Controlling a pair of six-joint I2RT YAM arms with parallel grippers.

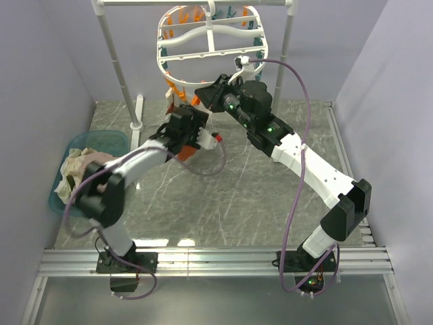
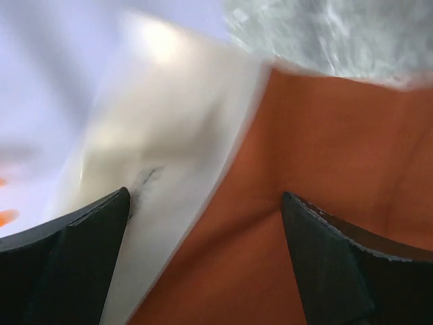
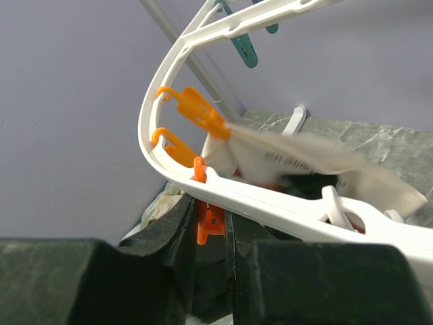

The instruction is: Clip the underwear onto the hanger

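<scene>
Judging the underwear (image 2: 325, 169) by its look, we take it as light, limp and stretchy: soft rust-orange cloth that sags, with a firmer beige waistband (image 3: 304, 157) that is the better place to pinch. It hangs beneath the hanger (image 3: 223, 188), above the worktop (image 1: 243, 196), with one waistband corner seemingly caught in an upper orange clothespin (image 3: 201, 112). Our left claw (image 2: 204, 203) stands wide open with the fabric between its fingers; whether it touches, we cannot tell. Our right claw (image 3: 211, 227) is closed on a lower orange clothespin (image 3: 203, 217) under the rim.
</scene>
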